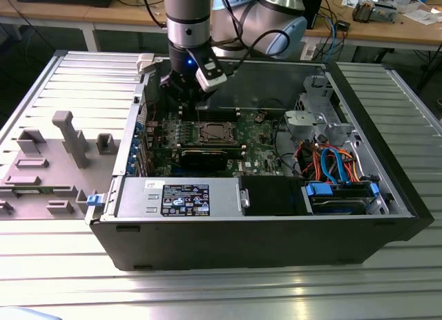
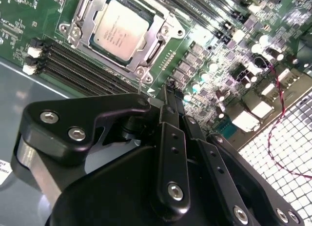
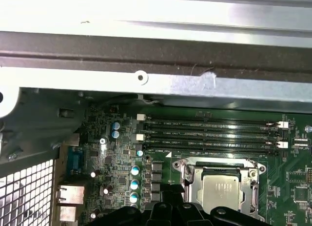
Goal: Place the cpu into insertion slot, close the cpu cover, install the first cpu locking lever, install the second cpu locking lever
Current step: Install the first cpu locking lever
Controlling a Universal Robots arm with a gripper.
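Setting: ribbed metal workbench carrying an open black computer case, with wooden desks and cables behind it.
Board: green circuit board lying flat on the floor of the case, with long black memory slots beside the socket.
Arm: grey robot arm reaching down into the case near its wall on the exterior view's left.
Gripper: black gripper hanging just above the board, close to the socket and apart from it; its fingers are pressed together and hold nothing.
Chip: cpu with its silver-grey top seated in the insertion slot, seen in both wrist views.
Cover: cpu cover, a thin metal frame, lying down flat around the chip so the chip shows through its window.
Levers: too small to tell whether the locking levers are latched.
Power unit: silver box with a dark label along the near edge of the case.
Cables: orange and blue wires bundled on the exterior view's right, above a blue-trimmed drive bay.
Fixtures: grey plastic blocks standing on the bench on the exterior view's left, right beside the case.
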